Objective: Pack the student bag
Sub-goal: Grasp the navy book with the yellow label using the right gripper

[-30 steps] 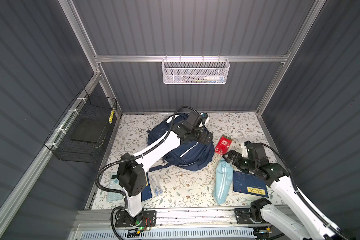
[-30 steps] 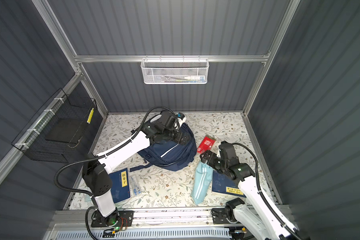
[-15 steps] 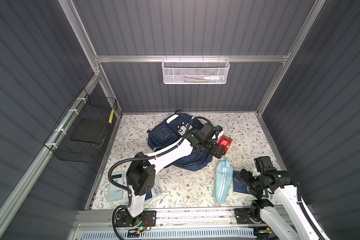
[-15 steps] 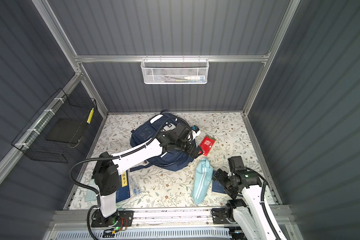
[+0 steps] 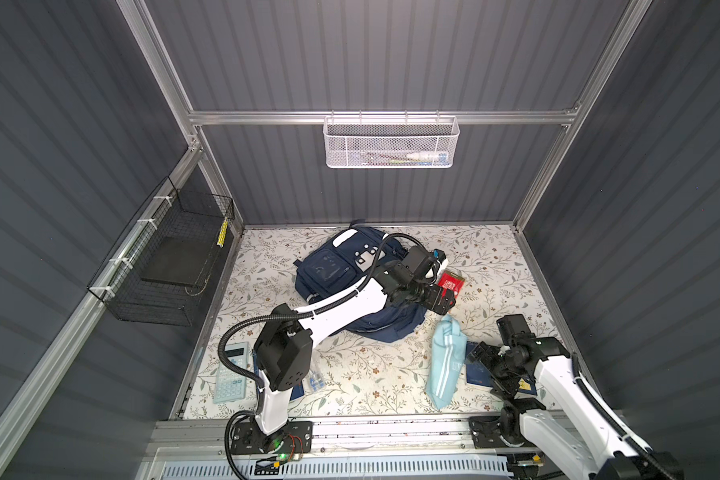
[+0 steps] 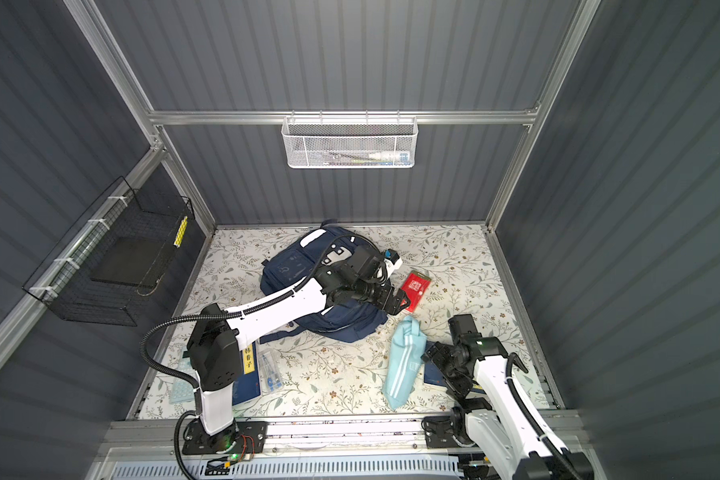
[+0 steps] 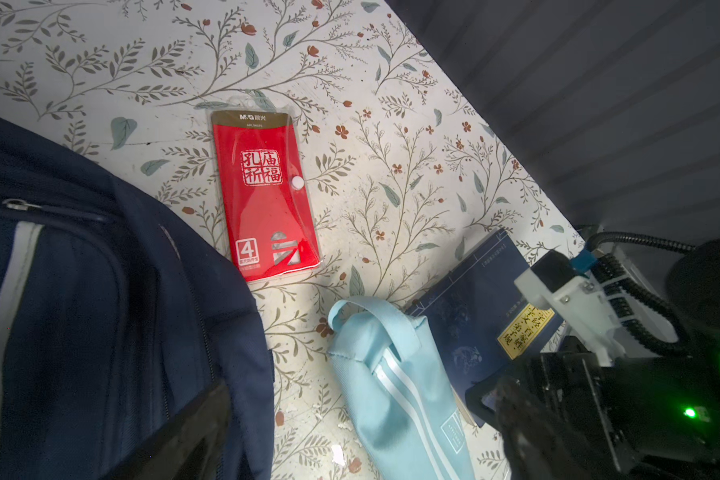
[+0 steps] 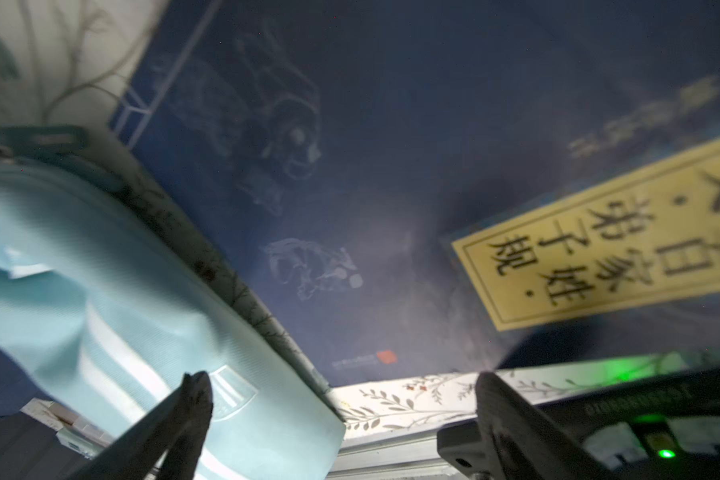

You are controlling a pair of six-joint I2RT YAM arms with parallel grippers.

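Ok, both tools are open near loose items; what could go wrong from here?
1. The red packet lies flat beside the student bag; the left tool may slide off it or snag bag fabric.
2. The right tool hangs low over the blue book, close beside the light-blue pouch; closing could pinch both.

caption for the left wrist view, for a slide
Red packet lies on floral mat beside the student bag, light-blue pouch nearby.

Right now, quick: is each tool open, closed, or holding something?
Left tool: open, holding nothing.
Right tool: open, holding nothing.
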